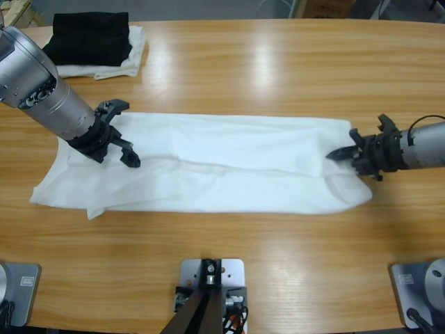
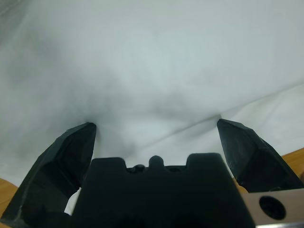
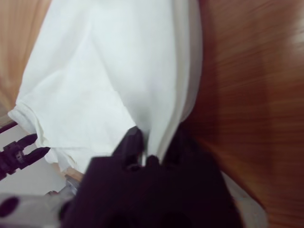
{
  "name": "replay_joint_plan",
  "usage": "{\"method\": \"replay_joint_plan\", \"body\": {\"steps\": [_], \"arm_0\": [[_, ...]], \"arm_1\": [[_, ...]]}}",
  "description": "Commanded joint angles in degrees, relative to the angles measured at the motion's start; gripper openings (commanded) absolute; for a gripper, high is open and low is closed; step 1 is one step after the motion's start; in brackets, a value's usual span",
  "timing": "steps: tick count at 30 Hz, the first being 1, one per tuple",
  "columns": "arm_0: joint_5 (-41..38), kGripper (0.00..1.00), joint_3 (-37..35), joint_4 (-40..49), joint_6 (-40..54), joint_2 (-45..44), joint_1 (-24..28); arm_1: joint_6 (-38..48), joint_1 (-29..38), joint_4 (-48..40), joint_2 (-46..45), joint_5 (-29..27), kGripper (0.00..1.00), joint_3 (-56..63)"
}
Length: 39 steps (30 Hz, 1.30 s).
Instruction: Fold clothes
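Across the middle of the bench (image 1: pixel 229 62) lies the white T-shirt (image 1: pixel 208 174), and everything I note is placed against it. It already reads as a long narrow band running lengthwise along the bench, with a crease down its middle, so I judge a first lengthwise fold is in place. One end still flares out wider and looks loose, and no crosswise folds have been made, so I reckon most of the work is left.

My left hand (image 1: pixel 117 132) sits over that wider end, its jaws spread wide. Its wrist view shows white cloth filling the space between the jaws with nothing gripped, though I cannot say whether the tips touch the fabric. My right hand (image 1: pixel 342 153) is at the opposite end, jaws pressed together on a pinch of the shirt's edge; the wrist view shows cloth gathered right at the tips.

Beyond the shirt's wider end, well apart near the far corner, a black folded garment (image 1: pixel 90 36) rests on a white folded one (image 1: pixel 128 61).

I cannot make out collar, sleeves, logo or tag anywhere, so which end is the neck stays uncertain. How many layers lie in the band is hidden too. The right wrist view is smeared near the jaws, and the left arm covers part of the cloth beneath it.
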Motion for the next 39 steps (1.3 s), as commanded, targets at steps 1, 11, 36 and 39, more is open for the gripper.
{"method": "replay_joint_plan", "body": {"steps": [1, 11, 36, 39], "arm_0": [[0.1, 0.996, 1.5, 0.6, 0.5, 0.7, 0.7], [0.1, 0.996, 1.2, 3.0, 0.0, -4.3, 0.7], [1.8, 1.000, 3.3, 4.9, -1.7, -10.1, 1.4], [1.8, 1.000, 3.7, 4.9, -2.0, -10.7, 1.4]], "arm_1": [[-1.7, 0.9, 2.0, 2.1, -1.3, 0.000, 2.3], [-17.5, -9.7, 35.3, -3.8, -16.5, 0.000, -20.8], [-15.3, 29.1, 82.6, 3.2, -39.6, 0.000, -71.8], [-14.2, 35.4, 83.3, 8.6, -38.2, 0.000, -76.6]]}}
